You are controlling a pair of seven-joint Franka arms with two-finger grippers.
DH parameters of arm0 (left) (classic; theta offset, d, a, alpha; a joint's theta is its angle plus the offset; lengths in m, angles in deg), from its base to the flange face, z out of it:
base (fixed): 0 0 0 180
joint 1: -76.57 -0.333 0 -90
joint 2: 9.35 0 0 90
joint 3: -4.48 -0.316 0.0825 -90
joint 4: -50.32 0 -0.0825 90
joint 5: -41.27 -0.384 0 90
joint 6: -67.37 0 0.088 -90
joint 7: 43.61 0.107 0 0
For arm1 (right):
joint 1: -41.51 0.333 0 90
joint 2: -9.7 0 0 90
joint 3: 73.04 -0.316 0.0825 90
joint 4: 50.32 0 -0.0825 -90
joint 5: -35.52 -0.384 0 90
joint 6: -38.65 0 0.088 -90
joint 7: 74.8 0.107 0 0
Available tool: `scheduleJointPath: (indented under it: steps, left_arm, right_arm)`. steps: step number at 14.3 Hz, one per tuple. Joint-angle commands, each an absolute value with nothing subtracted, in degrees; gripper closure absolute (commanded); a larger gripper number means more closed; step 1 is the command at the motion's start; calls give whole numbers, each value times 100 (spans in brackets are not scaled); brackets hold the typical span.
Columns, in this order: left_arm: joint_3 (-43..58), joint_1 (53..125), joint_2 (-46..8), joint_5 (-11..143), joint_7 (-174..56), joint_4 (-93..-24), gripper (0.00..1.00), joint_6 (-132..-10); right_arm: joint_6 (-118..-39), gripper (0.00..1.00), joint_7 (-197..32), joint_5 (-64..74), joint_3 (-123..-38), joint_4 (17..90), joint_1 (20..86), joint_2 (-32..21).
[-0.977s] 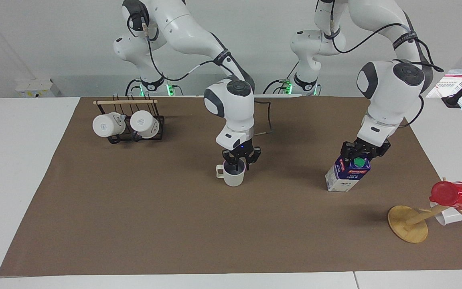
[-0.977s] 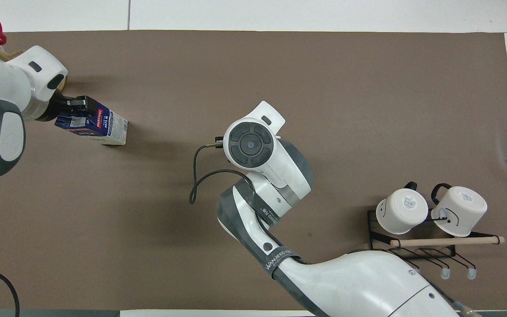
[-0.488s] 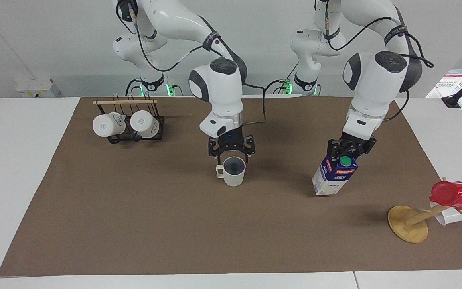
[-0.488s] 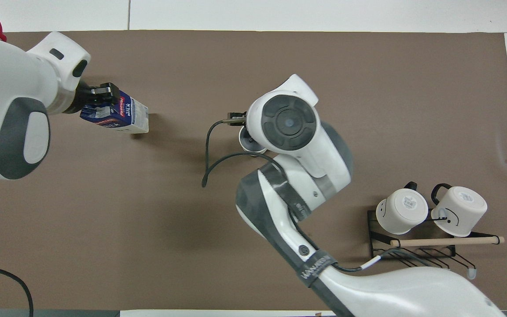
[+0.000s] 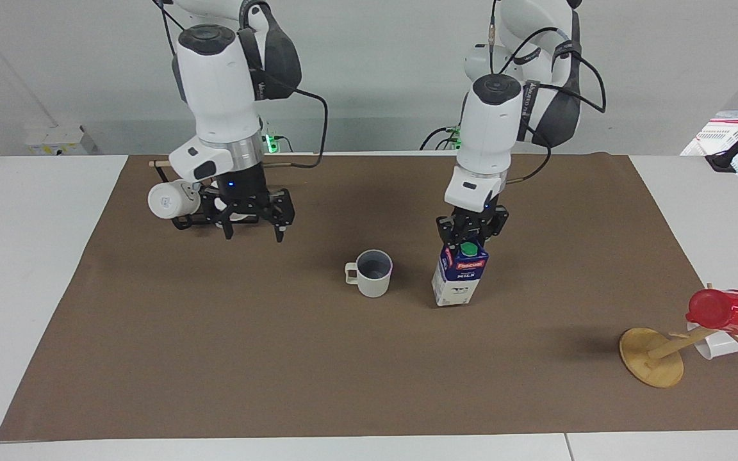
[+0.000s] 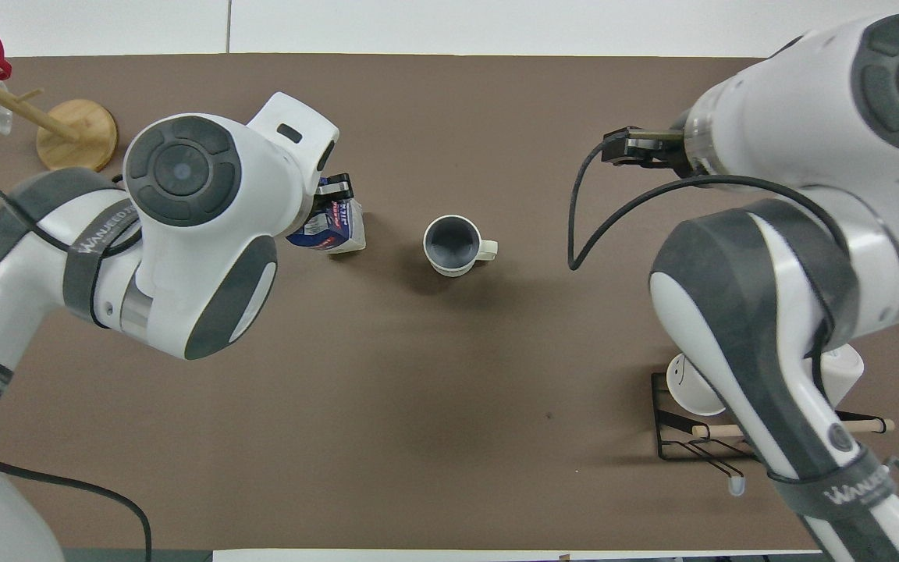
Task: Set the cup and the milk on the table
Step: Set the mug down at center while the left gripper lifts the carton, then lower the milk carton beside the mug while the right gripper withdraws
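A cream-white ceramic mug with a grey inside and a squarish loop handle point(image 5: 373, 273) stands upright near the middle of the large brown rectangular mat point(image 5: 279, 358) that covers most of the wide white tabletop point(image 5: 29, 256). Its handle points toward the right arm's end of the tabletop, and nothing touches it.

Just beside the mug, toward the left arm's end, is the small dark blue and white gable-top milk carton with a round green cap and a red label band point(image 5: 460, 276). The carton leans a little, its base on or just above the mat; which of the two cannot be told. The left pincer point(image 5: 471, 238) is clamped tight on the carton's top ridge, right by the green cap.

The right pincer point(image 5: 254, 228) hangs in the air with its fingers spread wide and nothing between them. It is over the mat well out from a black wire mug rack with a wooden rail point(image 5: 210, 214), which sits near the mat's corner at the robots' edge, at the right arm's end. A whiter mug point(image 5: 168, 200) lies on that rack; the arm hides the rest of it.

Near the mat's edge at the left arm's end stands a round-based wooden cup tree point(image 5: 654, 355) carrying a red plastic cup point(image 5: 724, 310) and a white cup point(image 5: 718, 347) below it.
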State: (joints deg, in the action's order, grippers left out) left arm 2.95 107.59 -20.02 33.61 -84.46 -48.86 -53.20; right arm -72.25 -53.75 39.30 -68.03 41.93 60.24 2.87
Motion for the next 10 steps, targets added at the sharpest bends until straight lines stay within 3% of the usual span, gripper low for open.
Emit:
scheduleJointPath:
  steps: [1,5,8,10]
  left_arm:
    - [211,11049,-2227,3256,-8790,-4557,100,-5217]
    - [220,11260,-2201,3257,-8800,-4663,100,-5172]
    - [229,11374,-2166,3274,-8808,-4767,100,-5207]
    - [229,11383,-2148,3274,-8808,-4795,100,-5190]
  right_arm:
    - [-6754,0,-5949,3948,-6891,4240,5533,600]
    - [-5744,0,-6056,3895,-6891,4223,5127,1013]
    - [-4647,0,-6091,3503,-6830,3724,4716,1058]
    - [-4511,0,-6100,3429,-6812,3765,4626,1084]
